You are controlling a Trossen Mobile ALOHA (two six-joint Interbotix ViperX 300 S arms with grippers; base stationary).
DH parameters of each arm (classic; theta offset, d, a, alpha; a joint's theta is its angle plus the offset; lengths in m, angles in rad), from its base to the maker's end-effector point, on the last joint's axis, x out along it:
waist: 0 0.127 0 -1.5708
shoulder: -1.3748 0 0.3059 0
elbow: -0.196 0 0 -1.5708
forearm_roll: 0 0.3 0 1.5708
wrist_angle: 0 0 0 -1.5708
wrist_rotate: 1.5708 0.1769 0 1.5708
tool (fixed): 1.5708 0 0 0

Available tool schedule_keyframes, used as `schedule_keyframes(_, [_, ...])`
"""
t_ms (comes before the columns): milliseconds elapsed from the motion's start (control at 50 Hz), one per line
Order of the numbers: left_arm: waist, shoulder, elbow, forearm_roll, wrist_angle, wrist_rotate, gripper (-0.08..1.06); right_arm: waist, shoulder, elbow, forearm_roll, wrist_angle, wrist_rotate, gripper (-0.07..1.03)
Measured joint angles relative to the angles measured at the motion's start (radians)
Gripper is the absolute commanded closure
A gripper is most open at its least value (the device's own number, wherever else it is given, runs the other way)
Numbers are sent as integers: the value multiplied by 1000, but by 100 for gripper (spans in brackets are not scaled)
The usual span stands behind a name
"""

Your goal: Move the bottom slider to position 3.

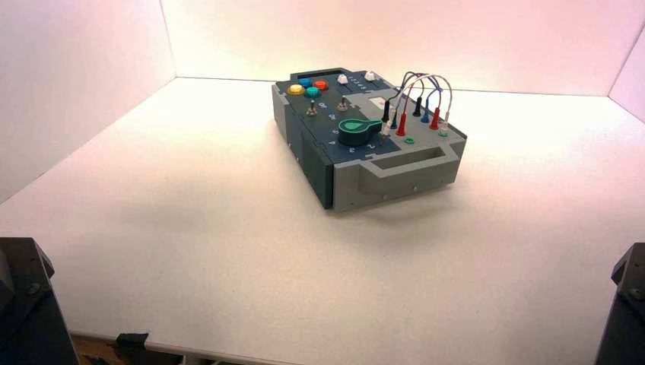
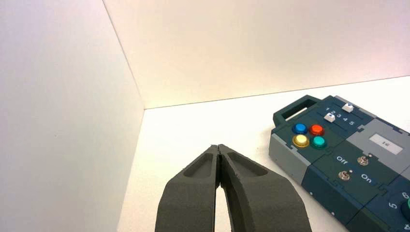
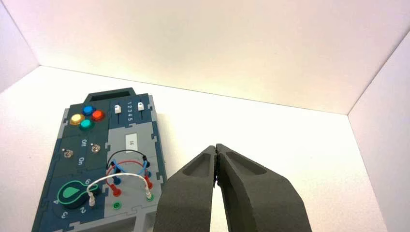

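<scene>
The dark blue and grey box (image 1: pixel 395 171) stands mid-table, turned at an angle. At its far end are two white-capped sliders with a printed scale 1 to 5 between them. The bottom slider (image 2: pixel 330 117) (image 3: pixel 117 109) (image 1: pixel 342 78) is the one beside the coloured buttons; its cap sits toward the low end of the scale. Position 3 (image 2: pixel 340 116) (image 3: pixel 129 111) is the scale's middle mark. My left gripper (image 2: pixel 218 146) is shut on nothing, parked well short of the box on its left. My right gripper (image 3: pixel 215 146) is also shut and empty, held back on the right.
The second slider (image 3: pixel 140 106) sits across the scale. Yellow, blue, red and teal buttons (image 3: pixel 87 116), two toggle switches (image 3: pixel 96 148), a green knob (image 1: pixel 356 131) and looped wires (image 1: pixel 417 95) also sit on the box. White walls enclose the table. Arm bases (image 1: pixel 19 296) (image 1: pixel 627 304) show at the near corners.
</scene>
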Motion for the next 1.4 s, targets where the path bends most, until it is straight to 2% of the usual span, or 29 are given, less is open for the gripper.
schedule_keyframes(480, [0,9,0,0,-2,0,101,2,2,0,12,0,-2,98])
schedule_keyframes(580, [-2,54,-8,0,-6,0,101,14,12,-2,21,0,-2,98])
schedule_keyframes(700, [-20,170,-63,-5,3,-3,101,34,48,0,44,8,-2,98])
schedule_keyframes(840, [-92,359,-183,-5,18,-5,101,64,103,-5,67,32,-14,98])
schedule_keyframes(860, [-107,408,-221,-5,18,-5,101,77,117,-8,74,38,-18,98])
schedule_keyframes(940, [-129,512,-295,-5,20,-5,101,110,146,-14,83,51,-26,98])
schedule_keyframes(1000, [-143,615,-379,-6,18,-5,101,143,163,-21,84,63,-28,98])
schedule_keyframes(1080, [-153,732,-468,-6,23,-5,101,207,179,-32,91,92,-26,98])
schedule_keyframes(1180, [-178,884,-607,-6,38,-3,101,241,186,-52,130,143,-26,98])
schedule_keyframes(1280, [-206,1035,-738,-5,71,0,101,244,186,-67,176,186,-25,98])
schedule_keyframes(1300, [-207,1040,-744,-5,74,0,101,242,184,-71,189,195,-26,98])
schedule_keyframes(1340, [-221,1111,-813,-6,95,3,101,244,184,-72,210,215,-26,98])
schedule_keyframes(1360, [-222,1115,-818,-6,97,3,101,244,184,-72,213,216,-25,98])
schedule_keyframes(1400, [-235,1186,-887,-5,123,6,101,245,184,-72,227,224,-25,98])
